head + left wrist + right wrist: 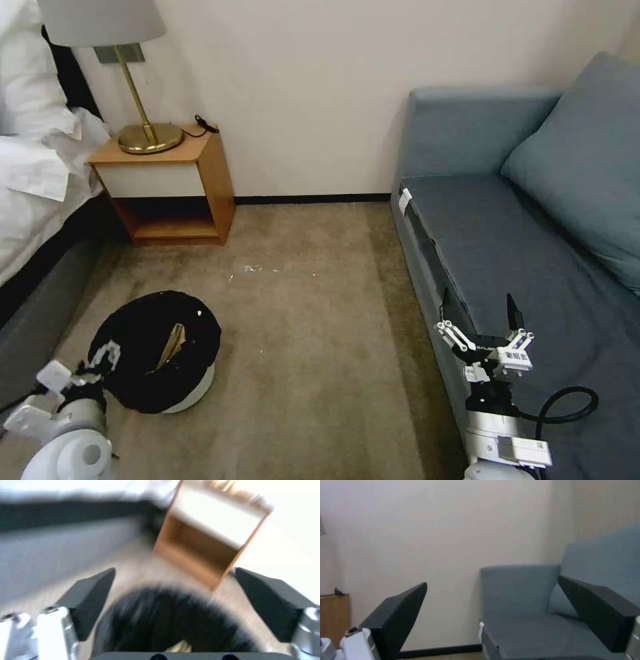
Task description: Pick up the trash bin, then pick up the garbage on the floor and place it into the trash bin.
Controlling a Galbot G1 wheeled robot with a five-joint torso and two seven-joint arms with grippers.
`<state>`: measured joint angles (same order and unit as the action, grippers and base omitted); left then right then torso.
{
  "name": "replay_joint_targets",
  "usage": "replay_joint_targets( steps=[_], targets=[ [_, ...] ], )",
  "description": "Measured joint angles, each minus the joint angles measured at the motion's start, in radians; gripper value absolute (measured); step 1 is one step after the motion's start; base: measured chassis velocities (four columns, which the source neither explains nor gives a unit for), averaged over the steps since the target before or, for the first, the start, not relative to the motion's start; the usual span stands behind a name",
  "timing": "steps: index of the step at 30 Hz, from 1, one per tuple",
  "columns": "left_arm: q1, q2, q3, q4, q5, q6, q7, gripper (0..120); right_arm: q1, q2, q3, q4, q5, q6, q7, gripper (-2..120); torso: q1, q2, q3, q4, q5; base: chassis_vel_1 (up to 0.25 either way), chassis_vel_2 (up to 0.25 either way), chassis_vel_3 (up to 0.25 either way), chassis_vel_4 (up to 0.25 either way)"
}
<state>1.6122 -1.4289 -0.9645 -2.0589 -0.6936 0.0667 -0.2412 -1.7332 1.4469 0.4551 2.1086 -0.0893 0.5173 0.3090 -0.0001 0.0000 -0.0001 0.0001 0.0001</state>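
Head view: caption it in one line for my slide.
Left pincer open at the rim of the round black-bagged trash bin on beige carpet; right pincer open over the blue-grey sofa.

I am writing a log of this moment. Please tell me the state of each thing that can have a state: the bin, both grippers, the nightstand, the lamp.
trash bin: upright on the carpet, black liner open, a wrapper inside.
left gripper: open, at the bin's near rim.
right gripper: open, empty, raised over the sofa edge.
nightstand: lower shelf open.
lamp: upright on the nightstand.

Crinkly black plastic lines the trash bin (155, 357); matt carpet (313, 320); wooden nightstand (167, 183).
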Motion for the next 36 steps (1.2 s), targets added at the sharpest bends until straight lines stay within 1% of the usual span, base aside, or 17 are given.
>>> replay_joint_targets(
  steps=[1,3,5,6,8,11,12,15,16,17,18,21,22,26,27,30,36],
  targets=[
    [0.0,0.0,0.0,0.0,0.0,0.0,0.0,92,0.0,0.0,0.0,0.0,0.0,0.0,0.0,100,0.0,0.0,0.0,0.0,0.0,0.0,0.0,0.0,0.0],
    [0.035,-0.01,0.002,-0.009,0.08,-0.181,0.123,98,-0.023,0.028,-0.006,-0.007,-0.026,0.03,-0.007,100,0.0,0.0,0.0,0.0,-0.0001,0.0,0.0,0.0,0.0],
    [0.062,-0.016,0.011,-0.007,0.132,-0.309,0.207,100,-0.038,0.038,-0.017,-0.022,-0.033,0.062,-0.017,100,0.0,0.0,0.0,-0.0002,0.0,0.0,0.0,0.0,0.0],
    [0.062,-0.016,0.011,-0.007,0.132,-0.309,0.207,100,-0.038,0.038,-0.017,-0.022,-0.033,0.062,-0.017,100,0.0,0.0,0.0,-0.0002,0.0,0.0,0.0,0.0,0.0],
    [0.092,-0.025,0.022,-0.01,0.18,-0.38,0.272,100,-0.048,0.044,-0.01,-0.046,-0.048,0.086,-0.029,100,0.0,0.0,0.0,0.0,-0.0002,0.0,0.0,0.0,0.0],
    [0.133,-0.048,0.039,-0.018,0.266,-0.467,0.443,100,-0.05,0.049,0.027,-0.09,-0.067,0.131,-0.04,100,0.0,0.0,0.0,-0.0001,0.0,0.0,0.0,0.0,0.0],
    [0.133,-0.048,0.039,-0.018,0.266,-0.467,0.443,100,-0.05,0.049,0.027,-0.09,-0.067,0.131,-0.04,100,0.0,0.0,0.0,-0.0001,0.0,0.0,0.0,0.0,0.0],
    [0.144,-0.063,0.056,-0.021,0.315,-0.49,0.545,100,-0.052,0.056,0.055,-0.101,-0.069,0.151,-0.047,100,0.0,0.0,0.0,0.0,0.0,0.0,0.0,0.0,0.0],
    [0.148,-0.069,0.078,-0.031,0.327,-0.483,0.554,100,-0.054,0.06,0.07,-0.1,-0.067,0.155,-0.053,100,0.0,0.0,0.0,-0.0001,-0.0001,0.0,0.0,0.0,0.0],
    [0.148,-0.069,0.078,-0.031,0.327,-0.483,0.554,100,-0.054,0.06,0.07,-0.1,-0.067,0.155,-0.053,100,0.0,0.0,0.0,-0.0001,-0.0001,0.0,0.0,0.0,0.0],
    [0.15,-0.072,0.092,-0.04,0.331,-0.471,0.542,100,-0.053,0.063,0.082,-0.097,-0.068,0.157,-0.058,100,0.0,0.0,0.0,-0.0002,-0.0001,0.0,0.0,0.0,0.0],
    [0.165,-0.073,0.138,-0.091,0.339,-0.42,0.453,100,-0.037,0.06,0.126,-0.064,-0.069,0.159,-0.076,100,0.0,0.0,0.0,-0.0002,0.0,0.0,0.0,0.0,0.0],
    [0.165,-0.073,0.138,-0.091,0.339,-0.42,0.453,100,-0.037,0.06,0.126,-0.064,-0.069,0.159,-0.076,100,0.0,0.0,0.0,-0.0002,0.0,0.0,0.0,0.0,0.0],
    [0.187,-0.068,0.187,-0.167,0.38,-0.371,0.37,100,-0.031,0.035,0.146,0.035,-0.025,0.103,-0.099,100,0.0,0.0,0.0,-0.0001,-0.0001,0.0,0.0,0.0,0.0],
    [0.187,-0.068,0.187,-0.167,0.38,-0.371,0.37,100,-0.031,0.035,0.146,0.035,-0.025,0.103,-0.099,100,0.0,0.0,0.0,-0.0001,-0.0001,0.0,0.0,0.0,0.0],
    [0.182,-0.071,0.206,-0.208,0.363,-0.328,0.353,100,-0.029,0.015,0.146,0.098,0.026,0.053,-0.128,100,0.0,0.0,0.0,-0.0001,-0.0002,0.0,0.0,0.0,0.0],
    [0.178,-0.08,0.194,-0.217,0.351,-0.305,0.409,100,-0.031,0.007,0.142,0.109,0.051,0.042,-0.157,100,0.0,0.0,0.0,-0.0001,-0.0001,0.0,0.0,0.0,0.0]
  ],
)
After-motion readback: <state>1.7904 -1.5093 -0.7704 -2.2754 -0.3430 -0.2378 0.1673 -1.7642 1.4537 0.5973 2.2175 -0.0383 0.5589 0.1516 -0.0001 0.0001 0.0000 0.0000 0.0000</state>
